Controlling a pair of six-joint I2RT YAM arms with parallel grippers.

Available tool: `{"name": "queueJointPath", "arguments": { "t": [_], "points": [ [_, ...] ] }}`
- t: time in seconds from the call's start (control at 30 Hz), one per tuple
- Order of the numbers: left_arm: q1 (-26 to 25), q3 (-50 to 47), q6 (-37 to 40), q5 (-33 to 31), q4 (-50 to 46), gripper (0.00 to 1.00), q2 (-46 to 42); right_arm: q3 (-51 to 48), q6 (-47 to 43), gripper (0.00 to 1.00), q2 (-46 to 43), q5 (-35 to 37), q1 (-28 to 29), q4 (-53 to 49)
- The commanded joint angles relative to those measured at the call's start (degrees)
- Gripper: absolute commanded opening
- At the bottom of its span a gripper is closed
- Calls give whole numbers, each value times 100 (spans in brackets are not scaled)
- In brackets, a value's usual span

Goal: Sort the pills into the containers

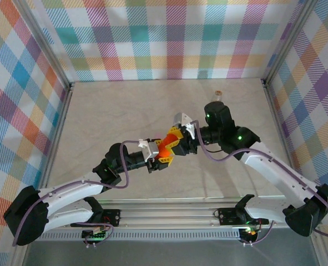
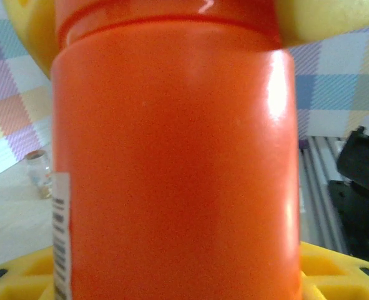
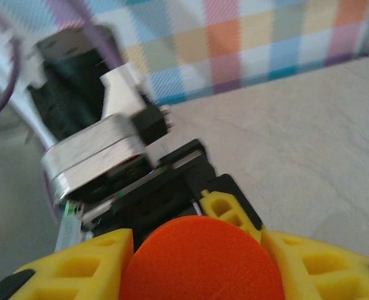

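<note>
My left wrist camera picks up a white label strip on the glossy orange plastic bottle [image 2: 172, 162], a detail the overhead view misses. From above, my left gripper [image 1: 162, 156] clamps the bottle's body at mid-table. My right gripper [image 1: 173, 139] pinches its round orange cap [image 3: 200, 259]. Farther back, a small clear vial [image 1: 218, 93] stands well apart.

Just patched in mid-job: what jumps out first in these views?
The orange bottle sits at mid-table between both arms: the left pincer grips its body and the right pincer clamps its cap. A small glass vial stands near the far right edge of the table.
</note>
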Motion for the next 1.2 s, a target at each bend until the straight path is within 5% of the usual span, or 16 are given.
{"name": "queueJointPath", "arguments": {
  "t": [0.0, 0.23, 0.33, 0.5, 0.6, 0.73, 0.87, 1.17],
  "points": [
    [125, 25, 54, 399, -386, 12, -18, 582, -1872, 36, 280, -934, 82, -1444],
    [162, 2, 130, 348, -460, 11, -91, 1259, -2144, 57, 770, -626, -80, -1957],
    [167, -2, 191, 251, -518, 10, -101, 1345, -1651, 74, 765, -552, -150, -1597],
    [177, -85, 280, -103, -529, 8, -176, 1276, -641, 84, 564, -333, -160, -935],
    [174, -130, 311, -478, -528, 8, -283, 1104, 869, 82, 440, 536, -155, -103],
    [170, -214, 274, -1442, -327, 7, -351, 1020, 3522, 76, 449, 2609, -155, 269],
    [173, -244, 218, -2521, -13, 7, -203, 1064, 5109, 69, 672, 3165, -77, -101],
    [169, -103, 73, -2869, 59, 7, 106, 1306, 5434, 68, 1327, 3170, 336, -100]
  ]
}}
